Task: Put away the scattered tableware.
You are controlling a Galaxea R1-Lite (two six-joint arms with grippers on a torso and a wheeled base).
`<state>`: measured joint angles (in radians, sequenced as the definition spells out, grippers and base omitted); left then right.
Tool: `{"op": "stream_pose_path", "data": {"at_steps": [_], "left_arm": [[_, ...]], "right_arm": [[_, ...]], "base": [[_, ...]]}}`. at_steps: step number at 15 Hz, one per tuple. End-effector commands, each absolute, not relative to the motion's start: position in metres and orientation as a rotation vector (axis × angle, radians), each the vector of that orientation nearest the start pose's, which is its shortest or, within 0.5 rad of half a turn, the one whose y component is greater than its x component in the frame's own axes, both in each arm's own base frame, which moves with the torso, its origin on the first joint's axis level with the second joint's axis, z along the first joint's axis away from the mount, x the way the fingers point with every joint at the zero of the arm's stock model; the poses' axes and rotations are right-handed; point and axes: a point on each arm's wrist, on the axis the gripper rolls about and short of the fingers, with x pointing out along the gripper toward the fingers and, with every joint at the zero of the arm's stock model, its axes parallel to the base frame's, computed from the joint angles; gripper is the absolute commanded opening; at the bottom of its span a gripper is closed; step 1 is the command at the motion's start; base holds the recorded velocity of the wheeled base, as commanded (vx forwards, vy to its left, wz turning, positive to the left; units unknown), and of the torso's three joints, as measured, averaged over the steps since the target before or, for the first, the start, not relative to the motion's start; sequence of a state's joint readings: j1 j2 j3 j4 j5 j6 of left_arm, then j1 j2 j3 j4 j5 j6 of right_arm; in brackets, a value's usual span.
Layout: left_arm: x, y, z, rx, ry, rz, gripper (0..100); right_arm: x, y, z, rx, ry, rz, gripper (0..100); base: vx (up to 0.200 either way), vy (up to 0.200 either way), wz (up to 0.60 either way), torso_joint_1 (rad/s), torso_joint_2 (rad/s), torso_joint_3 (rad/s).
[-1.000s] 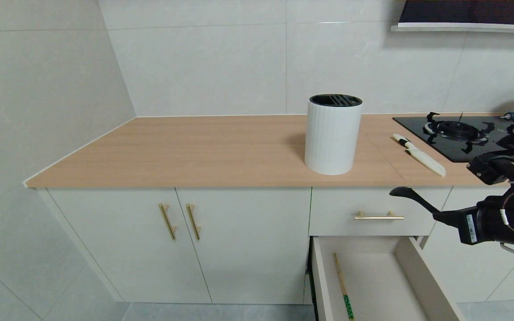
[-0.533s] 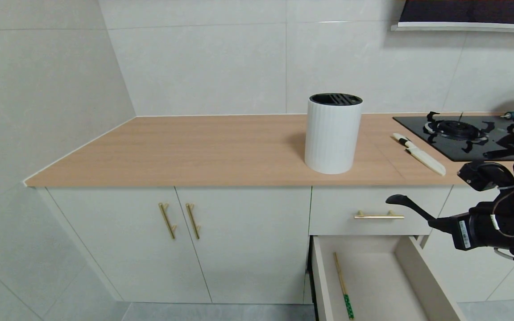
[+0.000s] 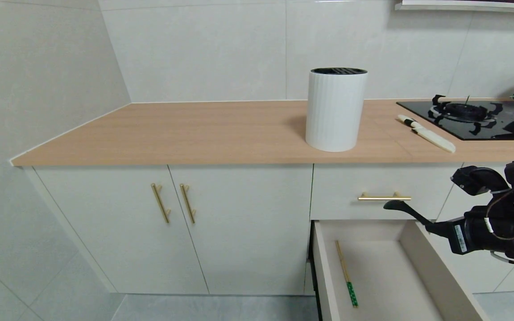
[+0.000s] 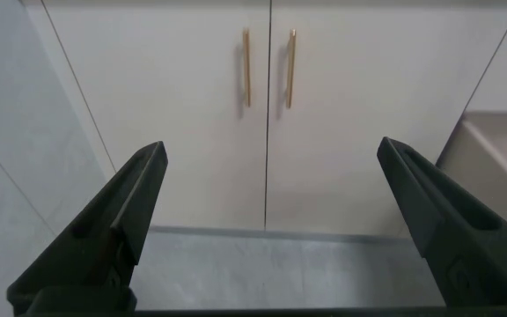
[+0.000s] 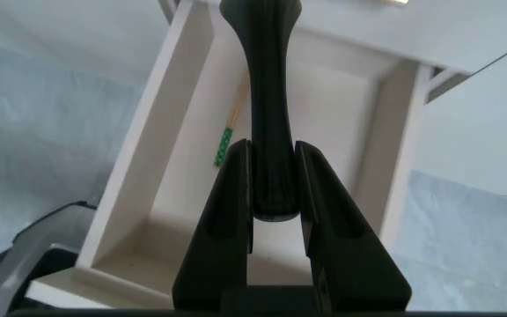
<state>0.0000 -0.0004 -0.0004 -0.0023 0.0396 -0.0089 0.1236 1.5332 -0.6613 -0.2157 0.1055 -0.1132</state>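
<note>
My right gripper (image 3: 449, 228) is shut on the handle of a black spoon (image 3: 402, 209), held level above the open drawer (image 3: 420, 256) with its bowl just below the upper drawer's gold handle (image 3: 384, 196). The right wrist view shows the black spoon (image 5: 262, 79) clamped in my right gripper (image 5: 273, 163) over the drawer (image 5: 170, 132). A pair of chopsticks (image 3: 345, 274) with green ends lies inside; the chopsticks (image 5: 229, 132) lie near one side wall. A white knife (image 3: 426, 133) rests on the wooden counter (image 3: 194, 133). My left gripper (image 4: 271, 154) is open, facing the cabinet doors (image 4: 192, 106).
A tall white ribbed knife holder (image 3: 336, 109) stands on the counter left of the knife. A black gas stove (image 3: 471, 118) sits at the right end. Tiled walls close the left and back. Gold handles (image 3: 170, 207) mark the double doors.
The head camera has dropped, shifting the whole picture. My right gripper with the black spoon has barely moved and is still over the open drawer.
</note>
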Motion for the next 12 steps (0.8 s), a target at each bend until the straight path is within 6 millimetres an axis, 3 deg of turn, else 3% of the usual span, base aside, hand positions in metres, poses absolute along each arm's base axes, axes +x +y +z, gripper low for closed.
{"op": "stream_pose_path", "data": {"at_steps": [1, 9, 12], "left_arm": [[-0.0228, 0.0009, 0.0756, -0.011, -0.002, 0.041, 100], [-0.0228, 0.0009, 0.0756, -0.009, -0.002, 0.04, 100], [-0.0228, 0.0009, 0.0756, -0.011, -0.002, 0.041, 100]], "right_arm": [[0.2394, 0.0323, 0.1498, -0.115, 0.654, 0.259, 0], [0.2401, 0.0323, 0.1479, -0.115, 0.662, 0.258, 0], [0.2402, 0.0331, 0.1475, -0.118, 0.663, 0.261, 0]], "base": [[0.0, 0.0, 0.0, -0.173, 0.46, 0.286], [0.0, 0.0, 0.0, -0.146, 0.46, 0.306], [0.0, 0.0, 0.0, -0.046, 0.18, 0.121]]}}
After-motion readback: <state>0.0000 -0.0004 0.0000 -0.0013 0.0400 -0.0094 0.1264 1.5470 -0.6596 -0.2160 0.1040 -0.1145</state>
